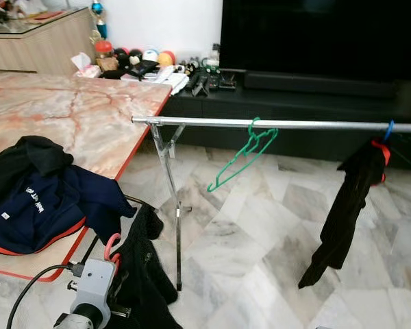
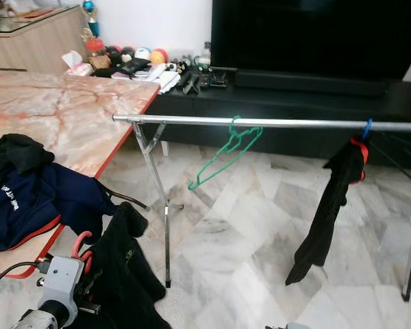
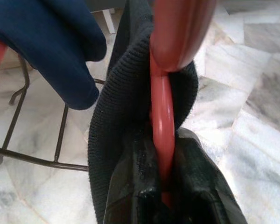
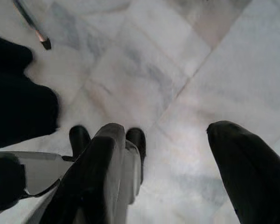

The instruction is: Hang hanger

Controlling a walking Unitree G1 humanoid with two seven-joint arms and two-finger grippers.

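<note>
Low at the left, my left gripper (image 1: pixel 114 266) is shut on a red hanger (image 1: pixel 111 245) that carries a black knit garment (image 1: pixel 148 274). The left wrist view shows the red hanger (image 3: pixel 162 126) pinched between the black fingers (image 3: pixel 130 196), with the garment (image 3: pixel 121 107) draped round it. A silver clothes rail (image 1: pixel 294 125) runs across ahead, above and to the right of that gripper. An empty green hanger (image 1: pixel 249 153) hangs on the rail, and further right a black garment (image 1: pixel 346 205) hangs there too. My right gripper (image 4: pixel 177 154) is open over the marble floor, holding nothing.
A marble-topped table (image 1: pixel 82 116) stands at the left with dark blue and black clothes (image 1: pixel 41 199) piled on its near corner. The rack's leg (image 1: pixel 172 205) stands just right of the table. A black TV console (image 1: pixel 294 103) with clutter lies behind the rail.
</note>
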